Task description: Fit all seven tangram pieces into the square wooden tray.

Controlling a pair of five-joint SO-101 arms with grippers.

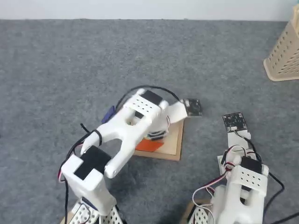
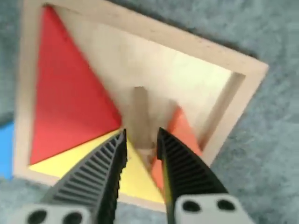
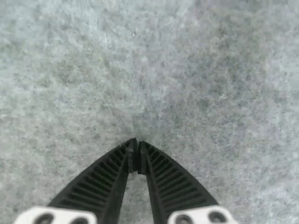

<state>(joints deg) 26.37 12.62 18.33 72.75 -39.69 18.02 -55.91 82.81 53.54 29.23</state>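
1. Left claw [image 2: 141,135], slightly parted and empty, hovers over the square wooden tray [image 2: 243,70] holding a red triangle [image 2: 70,102], yellow triangle [image 2: 70,158] and orange parallelogram [image 2: 182,128]. Pressing down could jolt them askew.
2. Right claw [image 3: 137,151] is clenched above the grey tabletop [image 3: 187,56].
3. From above, the tray [image 1: 175,140] sits under the left arm [image 1: 126,135].

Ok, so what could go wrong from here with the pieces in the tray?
The left end effector hangs open right over the seam between the yellow triangle and the orange parallelogram; coming down, it could knock them askew. The blue piece lies outside the tray, beside the arm, and might get swept away.
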